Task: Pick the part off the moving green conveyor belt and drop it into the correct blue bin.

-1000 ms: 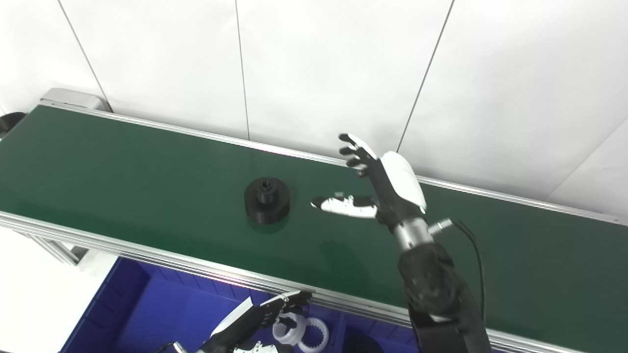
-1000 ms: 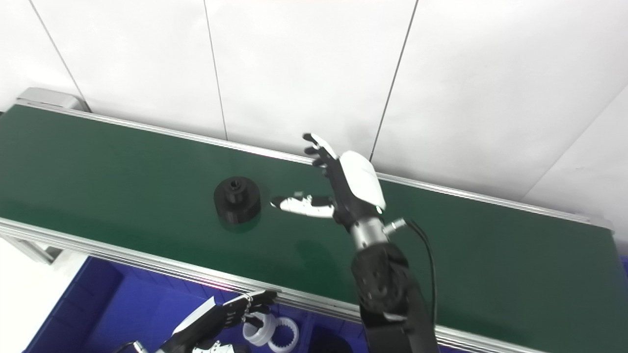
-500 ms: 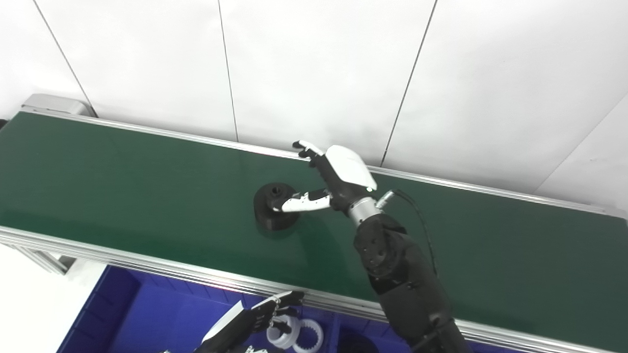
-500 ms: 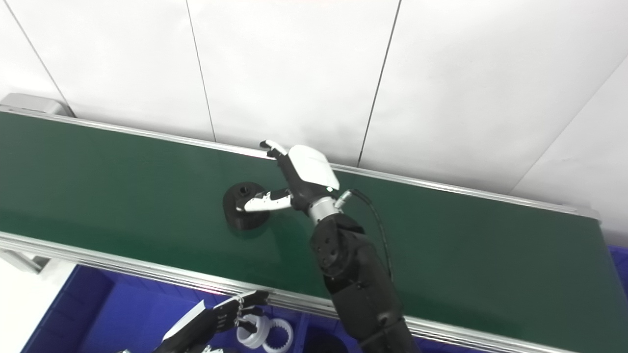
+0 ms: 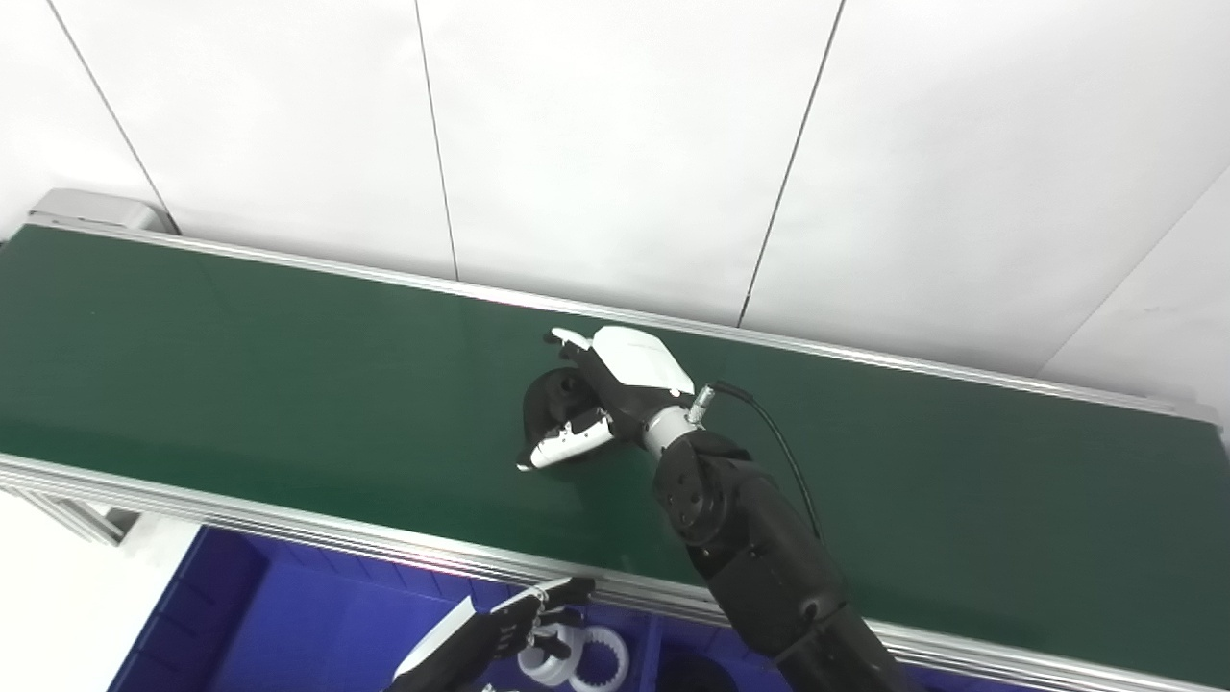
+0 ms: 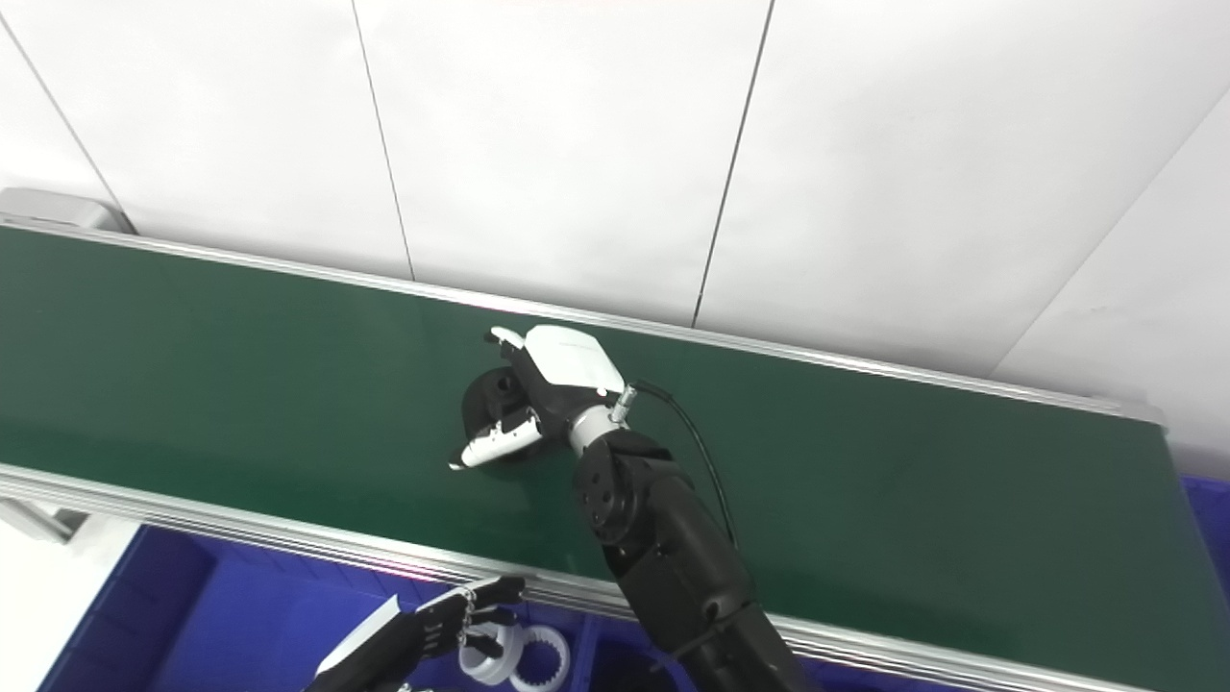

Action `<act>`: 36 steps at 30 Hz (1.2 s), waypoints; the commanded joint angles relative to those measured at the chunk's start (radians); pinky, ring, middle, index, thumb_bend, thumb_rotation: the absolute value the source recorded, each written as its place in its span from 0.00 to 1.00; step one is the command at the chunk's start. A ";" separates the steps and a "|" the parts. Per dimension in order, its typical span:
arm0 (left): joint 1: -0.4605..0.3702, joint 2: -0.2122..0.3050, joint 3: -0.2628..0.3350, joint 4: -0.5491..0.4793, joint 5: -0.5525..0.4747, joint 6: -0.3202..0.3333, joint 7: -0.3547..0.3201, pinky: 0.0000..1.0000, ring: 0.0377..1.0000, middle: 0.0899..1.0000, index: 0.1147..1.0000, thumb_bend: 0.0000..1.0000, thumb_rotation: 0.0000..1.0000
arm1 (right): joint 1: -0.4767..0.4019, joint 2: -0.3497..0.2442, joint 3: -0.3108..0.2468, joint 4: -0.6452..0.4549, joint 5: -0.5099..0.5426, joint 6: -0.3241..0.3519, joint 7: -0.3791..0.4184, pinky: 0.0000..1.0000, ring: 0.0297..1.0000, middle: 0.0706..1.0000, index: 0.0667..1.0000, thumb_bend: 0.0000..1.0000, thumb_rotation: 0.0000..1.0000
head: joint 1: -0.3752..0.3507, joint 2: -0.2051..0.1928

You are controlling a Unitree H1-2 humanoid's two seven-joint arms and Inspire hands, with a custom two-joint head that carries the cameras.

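- The black round part [image 5: 553,408] sits on the green conveyor belt [image 5: 240,384], near the belt's middle.
- The right hand [image 5: 605,394] reaches over the belt and wraps the part, fingers [image 5: 569,338] behind it and the white-tipped thumb [image 5: 562,449] in front; whether the grasp is firmly closed I cannot tell.
- The left hand [image 6: 423,630] hovers below the belt's near rail, over the blue bin [image 5: 288,625], fingers apart and holding nothing.
- White ring parts [image 5: 577,661] lie in the bin just beside the left hand.
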 commanded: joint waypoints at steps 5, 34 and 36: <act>0.007 -0.010 0.008 -0.036 -0.013 -0.034 -0.007 0.70 0.84 0.89 0.86 0.68 0.67 | -0.024 -0.019 0.038 0.010 -0.052 0.025 -0.009 0.68 0.78 0.84 0.89 0.82 0.04 | -0.001 0.002; 0.031 -0.013 0.017 -0.098 0.020 -0.034 0.015 0.73 0.86 0.91 0.89 0.66 0.77 | 0.163 -0.082 -0.028 -0.385 -0.107 -0.004 -0.222 0.27 0.34 0.43 0.50 0.51 0.00 | -0.059 0.120; 0.043 -0.019 0.019 -0.118 0.021 -0.034 0.021 0.78 0.87 0.92 0.89 0.64 0.76 | 0.201 -0.094 -0.041 -0.487 -0.121 0.015 -0.194 0.32 0.37 0.47 0.47 0.51 0.00 | -0.061 0.148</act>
